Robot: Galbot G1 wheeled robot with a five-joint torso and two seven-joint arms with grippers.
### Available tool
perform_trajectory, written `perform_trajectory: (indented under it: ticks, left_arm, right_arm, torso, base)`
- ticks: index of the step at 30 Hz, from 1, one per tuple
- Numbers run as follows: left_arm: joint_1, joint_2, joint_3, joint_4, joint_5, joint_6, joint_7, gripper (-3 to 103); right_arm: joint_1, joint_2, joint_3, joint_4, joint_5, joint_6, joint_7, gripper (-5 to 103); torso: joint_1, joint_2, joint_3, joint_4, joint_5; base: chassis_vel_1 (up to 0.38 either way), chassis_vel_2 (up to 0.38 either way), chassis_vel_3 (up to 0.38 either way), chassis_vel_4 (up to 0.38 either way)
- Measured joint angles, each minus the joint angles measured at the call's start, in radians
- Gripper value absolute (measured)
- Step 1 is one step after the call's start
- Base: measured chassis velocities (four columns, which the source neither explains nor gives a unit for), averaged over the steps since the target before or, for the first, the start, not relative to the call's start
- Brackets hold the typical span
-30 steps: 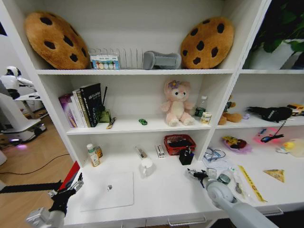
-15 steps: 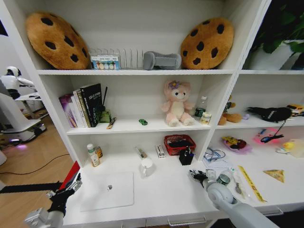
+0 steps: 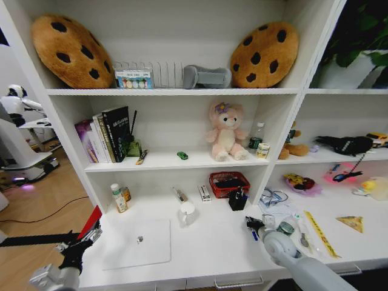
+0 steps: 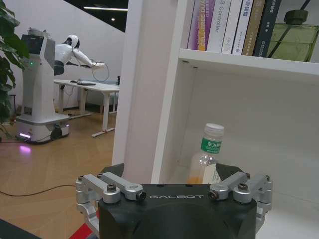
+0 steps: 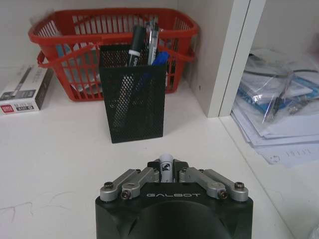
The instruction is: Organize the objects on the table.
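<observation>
The right gripper is clenched on a white-tipped marker whose end pokes up between the closed fingers, and it hovers just above the white desk, near the black mesh pen holder. That holder stands upright on the desk with a black marker and a blue pen sticking out of it, and directly behind it sits the red basket. A small white box lies flat beside the basket, on the side away from the shelf post. Past the white shelf post from the holder, papers and plastic sleeves lie in a loose pile. In the head view, a yellow ruler and a yellow triangle lie on the desk beyond that pile, farther from the holder. The silver laptop lies closed on the desk, well to the left of the holder. The left gripper is released, its fingers spread wide, and it hangs off the desk's left end, facing a green-labelled bottle standing upright against the shelving there.
</observation>
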Motion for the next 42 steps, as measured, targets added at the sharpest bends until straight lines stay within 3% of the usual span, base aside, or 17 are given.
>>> perform_trajectory:
  ticks: [8, 10, 11, 12, 14, 18, 29, 42]
  left_arm:
    - [0.001, -0.002, 0.005, -0.001, 0.002, 0.002, 0.0, 100]
    - [0.0, -0.003, 0.01, -0.004, 0.004, 0.003, 0.0, 100]
    - [0.0, -0.003, 0.01, -0.004, 0.004, 0.003, 0.0, 100]
    - [0.0, -0.004, 0.012, -0.006, 0.007, 0.003, 0.0, 100]
    - [0.004, -0.004, 0.012, -0.009, 0.008, 0.003, 0.0, 100]
    - [0.013, -0.007, 0.002, -0.012, 0.007, 0.002, 0.001, 100]
    - [0.018, -0.013, -0.006, -0.012, 0.006, 0.001, 0.001, 100]
    - [0.015, -0.011, -0.012, -0.01, 0.005, 0.002, 0.0, 100]
  right_arm:
    - [-0.014, -0.005, 0.039, 0.067, -0.101, 0.088, -0.037, 13]
    - [0.004, -0.007, 0.037, 0.07, -0.207, 0.167, -0.071, 13]
    - [0.004, -0.007, 0.037, 0.07, -0.207, 0.167, -0.071, 13]
    - [0.044, -0.002, 0.015, 0.042, -0.307, 0.241, -0.094, 13]
    - [0.135, 0.016, -0.042, -0.033, -0.408, 0.332, -0.117, 13]
    - [0.246, 0.03, -0.115, -0.106, -0.45, 0.391, -0.124, 13]
    - [0.494, 0.107, -0.288, -0.332, -0.484, 0.451, -0.138, 13]
    - [0.51, 0.146, -0.311, -0.409, -0.504, 0.464, -0.164, 10]
  torso:
    - [0.0, 0.0, 0.0, 0.0002, -0.0003]
    - [0.0, 0.0, 0.0, -0.0001, -0.0003]
    - [0.0, 0.0, 0.0, -0.0001, -0.0003]
    - [0.0, 0.0, 0.0, 0.0001, -0.0006]
    - [0.0, 0.0, 0.0, 0.0003, -0.0001]
    - [0.0, 0.0, 0.0, 0.0004, -0.0002]
    - [0.0, 0.0, 0.0, 0.0004, -0.0003]
    - [0.0, 0.0, 0.0, 0.0, -0.0002]
  base:
    - [0.0, 0.0, 0.0, 0.0]
    - [0.0, 0.0, 0.0, 0.0]
    - [0.0, 0.0, 0.0, 0.0]
    - [0.0, 0.0, 0.0, 0.0]
    - [0.0, 0.0, 0.0, 0.0]
    - [0.0, 0.0, 0.0, 0.0]
    - [0.0, 0.0, 0.0, 0.0]
    - [0.0, 0.0, 0.0, 0.0]
